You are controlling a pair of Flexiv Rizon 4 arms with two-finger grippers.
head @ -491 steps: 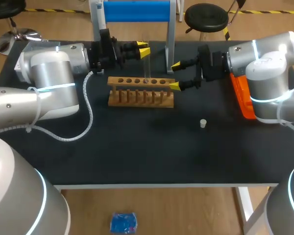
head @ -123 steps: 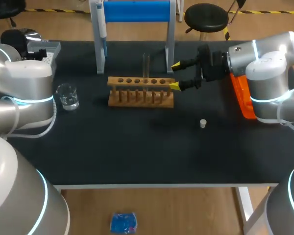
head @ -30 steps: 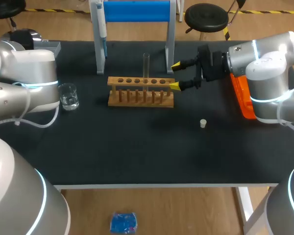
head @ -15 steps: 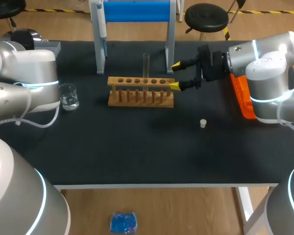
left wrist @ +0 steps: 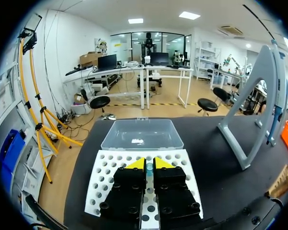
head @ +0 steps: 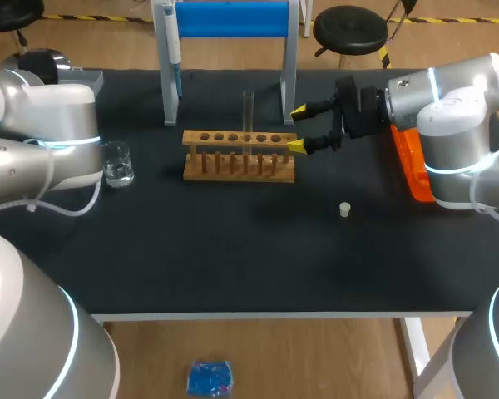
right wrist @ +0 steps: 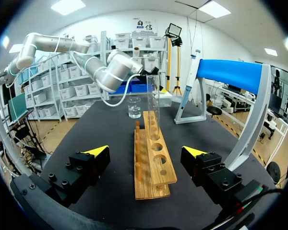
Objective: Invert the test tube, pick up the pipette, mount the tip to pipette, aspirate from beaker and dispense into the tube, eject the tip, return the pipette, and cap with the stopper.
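Test tube point(head: 249, 108) upright in rack point(head: 239, 158); right end effector point(head: 298, 129) spread wide.

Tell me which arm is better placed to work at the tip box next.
Left. The left gripper sits directly over the tip box, shut on a blue tip. The right gripper stands open at the wooden rack, across the table from it.

Black table point(head: 233, 266) bears wooden rack point(head: 239, 155); beaker point(head: 116, 163); stopper point(head: 344, 209); blue stand point(head: 231, 18); tip box point(left wrist: 141, 136).
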